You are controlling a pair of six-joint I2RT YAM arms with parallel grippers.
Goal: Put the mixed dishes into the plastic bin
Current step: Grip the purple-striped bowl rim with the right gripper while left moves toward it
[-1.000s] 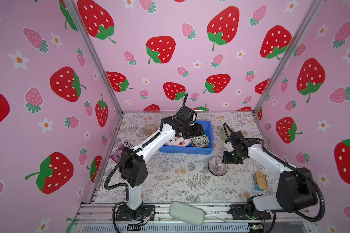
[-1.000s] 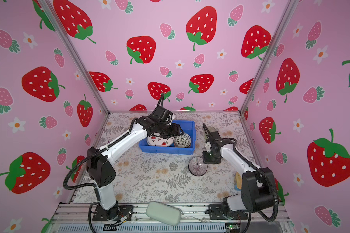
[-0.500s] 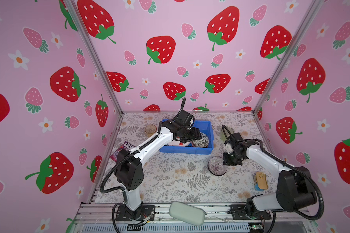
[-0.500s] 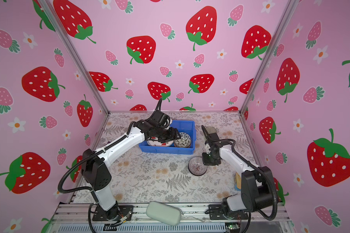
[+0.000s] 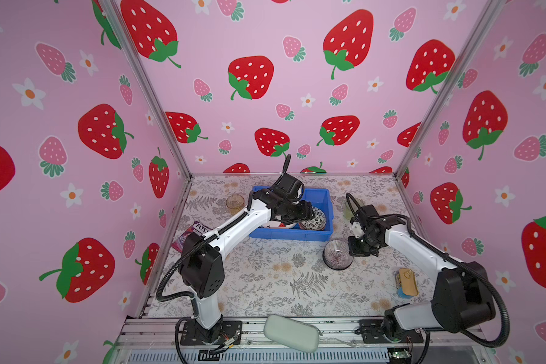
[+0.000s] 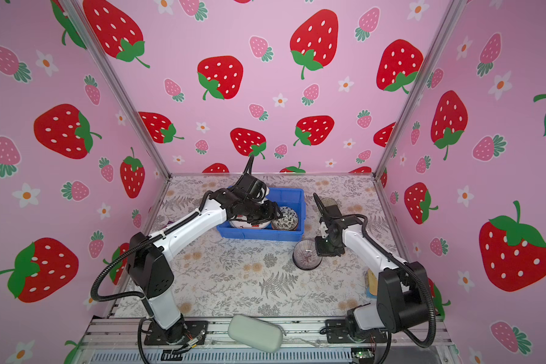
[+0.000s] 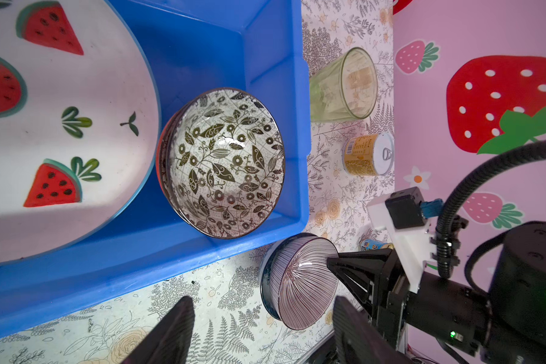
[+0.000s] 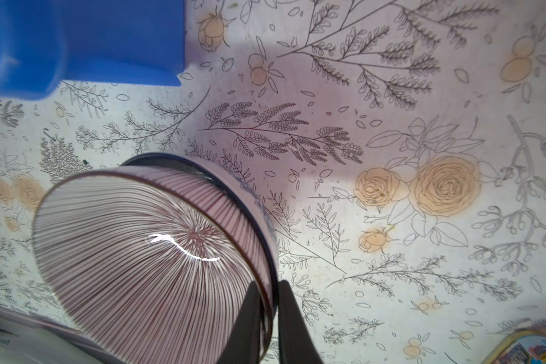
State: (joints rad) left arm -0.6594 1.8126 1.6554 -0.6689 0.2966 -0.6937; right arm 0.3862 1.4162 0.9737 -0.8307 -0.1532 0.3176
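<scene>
The left gripper (image 5: 307, 212) is hanging over the bright blue rectangular plastic bin (image 5: 292, 234), its jaws wide and empty. Just beside the bin's corner the round purple-striped ceramic bowl (image 8: 145, 252) is standing, and the right gripper (image 8: 270, 304) is pinching its rim between narrow jaws

A white tablecloth printed with grey ferns and tan roses (image 5: 265, 283) covers the floor; pink walls printed with red strawberries (image 5: 249, 78) enclose it. A purple foil candy bag (image 5: 191, 234) lies flat at the cloth's left edge. A small gold tin can with a pull-tab lid (image 7: 368, 153) stands upright near the right wall, a blue printed packet (image 8: 524, 349) beside it. A pale grey-green oblong pouch (image 5: 290, 333) rests tilted on the aluminium front rail (image 5: 338, 327).
</scene>
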